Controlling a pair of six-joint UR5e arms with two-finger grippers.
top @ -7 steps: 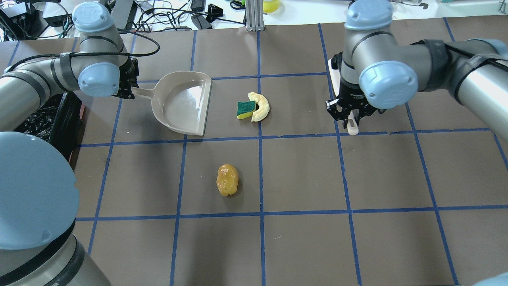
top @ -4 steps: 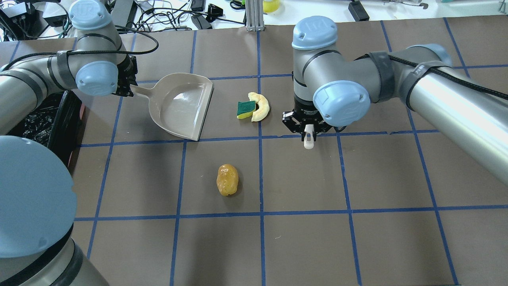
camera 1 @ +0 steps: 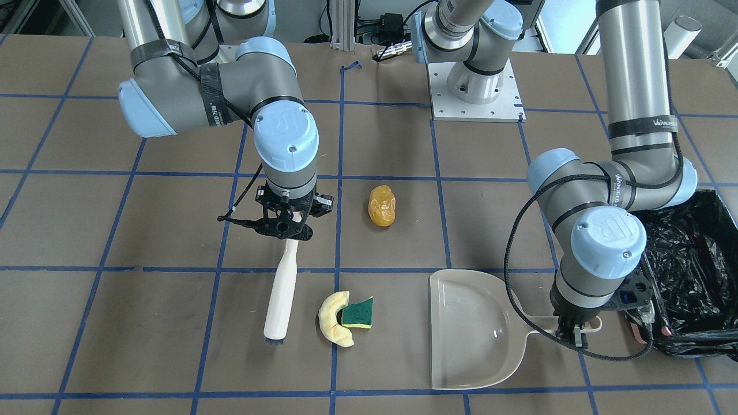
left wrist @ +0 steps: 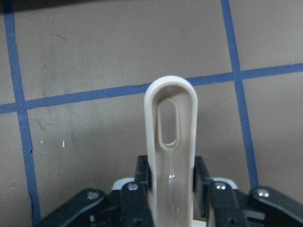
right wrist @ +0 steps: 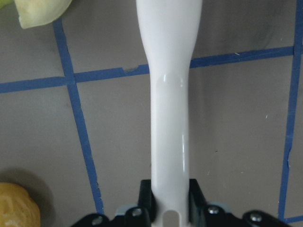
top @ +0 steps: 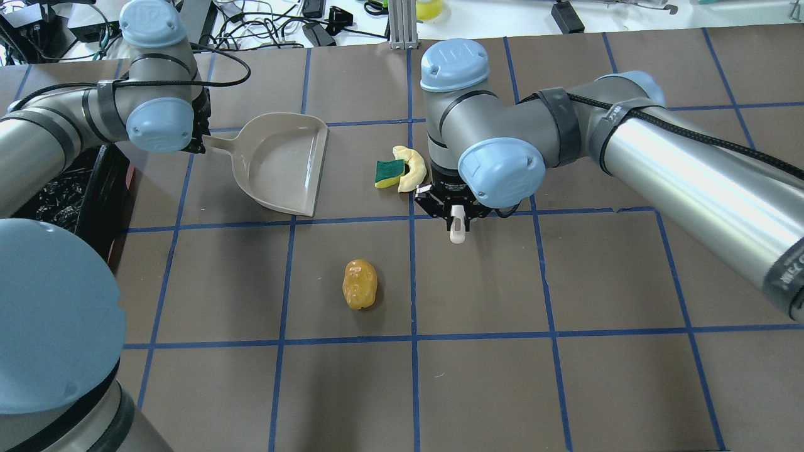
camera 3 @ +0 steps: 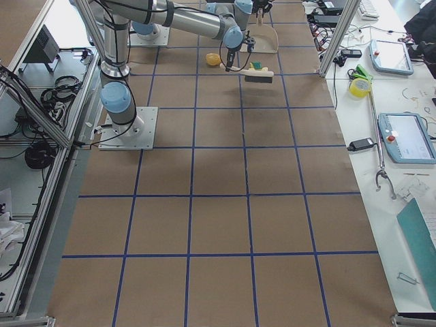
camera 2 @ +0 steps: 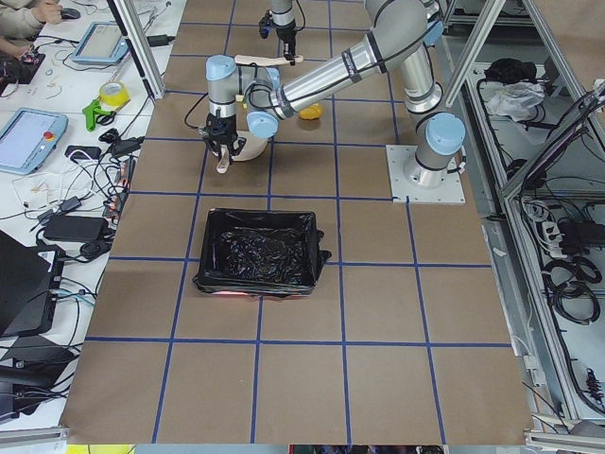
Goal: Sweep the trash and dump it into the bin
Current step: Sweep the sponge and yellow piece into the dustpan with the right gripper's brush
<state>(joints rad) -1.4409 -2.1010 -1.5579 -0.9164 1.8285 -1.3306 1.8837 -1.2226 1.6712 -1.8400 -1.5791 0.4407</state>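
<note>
While our right gripper (camera 1: 286,222) pinches the white handle of the brush (camera 1: 282,288), our left gripper (camera 1: 576,333) pinches the handle of the dustpan (camera 1: 467,328). Both sets of fingers are pressed tight on their handles. The brush lies long-ways from near to far, with its head at the far end. We cannot tell if the head touches the table. The yellow crescent (camera 1: 330,319) and the green sponge (camera 1: 358,313) touch each other and sit just to the left of the brush head. We see a small gap between the brush and the crescent. Farther left is the dustpan, and its open mouth faces right, toward these two pieces. So they lie between the brush and the dustpan, and we think a push to the left should send them in. The orange lump (camera 1: 381,206) sits alone, nearer to us and off that line, so it may need its own sweep. The bin (camera 1: 700,271) with the black bag is off to the left, past the dustpan, close to our left arm.
</note>
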